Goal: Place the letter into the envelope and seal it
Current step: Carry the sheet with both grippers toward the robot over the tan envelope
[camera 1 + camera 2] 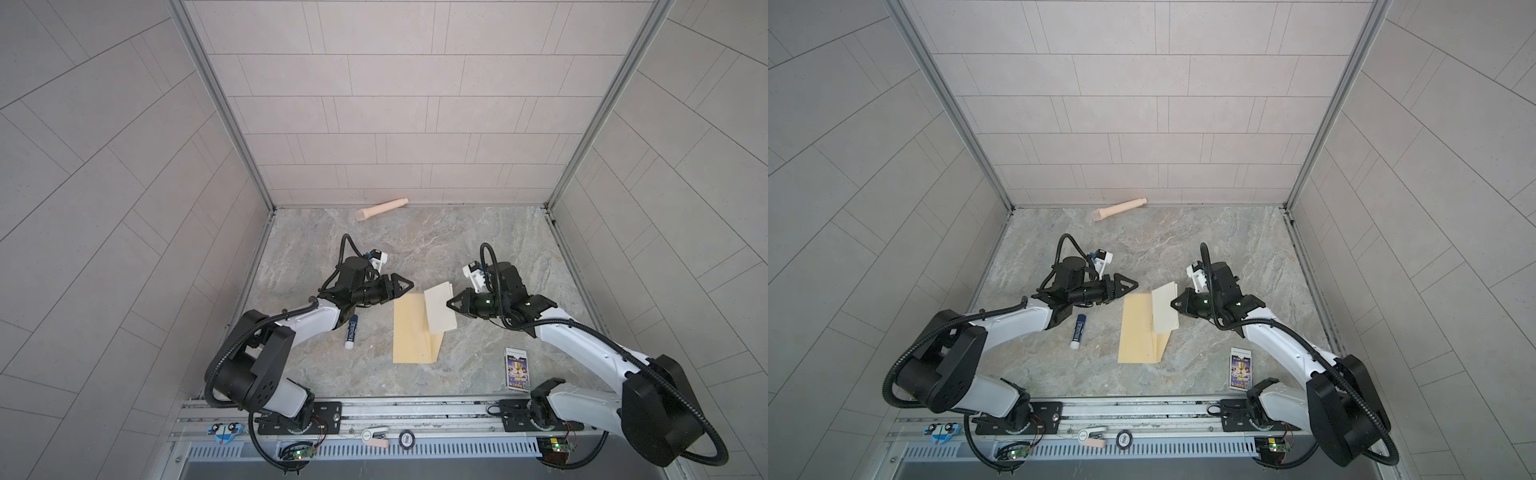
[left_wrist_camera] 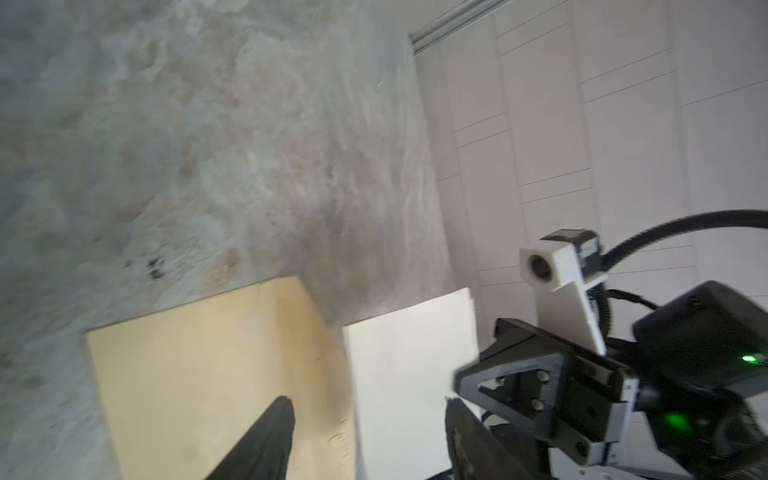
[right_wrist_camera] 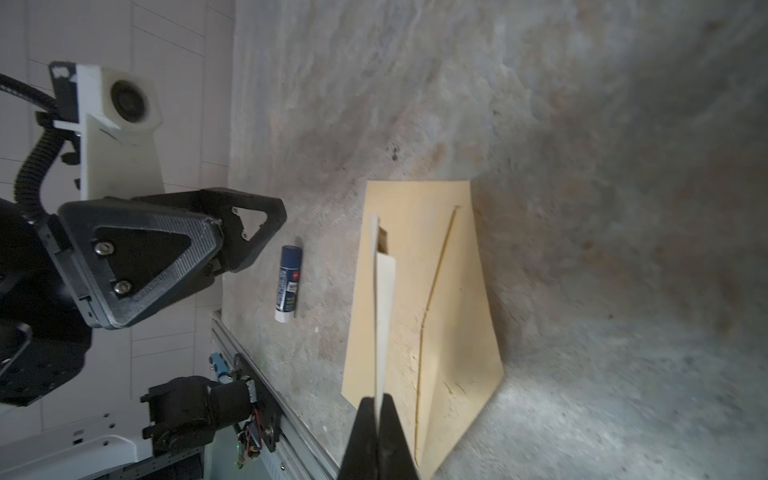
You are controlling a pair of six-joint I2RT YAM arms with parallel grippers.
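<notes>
While the right jaws clamp the letter (image 3: 384, 316) over the envelope (image 3: 457, 291), left jaws apart, glue stick (image 3: 287, 284) label unreadable.

The envelope (image 1: 409, 332) (image 1: 1138, 332) lies flat on the table (image 1: 478, 249), yellow-tan manila, its long side running away from the robot. The pointed flap is folded open to the right, with the crease showing plainly in the right wrist view (image 3: 449, 291). Over its far right part comes the letter (image 1: 439, 309) (image 1: 1165, 307), cream-white, paler and folded in layers. It's lifted and tilted, pinched at its right edge by the right hand (image 1: 449, 303). Its left edge hangs above the envelope; whether it touches, can't tell.
</notes>
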